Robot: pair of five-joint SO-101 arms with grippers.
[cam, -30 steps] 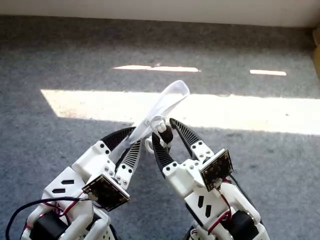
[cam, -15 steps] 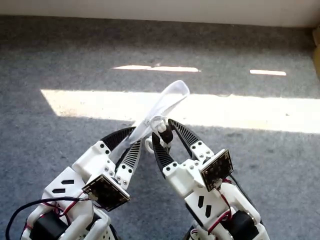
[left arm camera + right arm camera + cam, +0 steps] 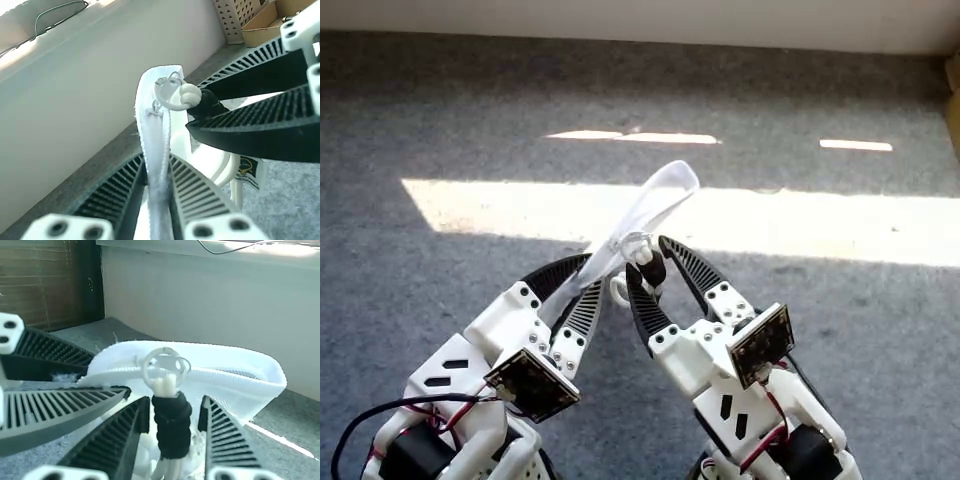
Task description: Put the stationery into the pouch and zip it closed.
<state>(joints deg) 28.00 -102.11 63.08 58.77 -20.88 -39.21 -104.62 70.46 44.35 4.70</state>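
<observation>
Fingers first: the left gripper has its two ribbed black fingers pinched narrow on one edge of the one white pouch, and the fabric is sandwiched flat between them. Right beside it, the right gripper has its two fingers part open around the single zipper pull. That pull is a black-wrapped stub topped by one pale ring, sitting about midway along the pouch. The two sets of fingertips almost meet, with the pull between the arms.

The pouch is up in the air, off the grey carpet, slanting away from the fingers toward 1 o'clock. Two arms in all: the left one comes in from 7 o'clock and the right one from 5 o'clock, white bodies side by side.

Further out, carpet lies open from 9 round to 3 o'clock, crossed by one broad band of sunlight and two thin streaks. One pale wall edge closes it off at 12 o'clock.
</observation>
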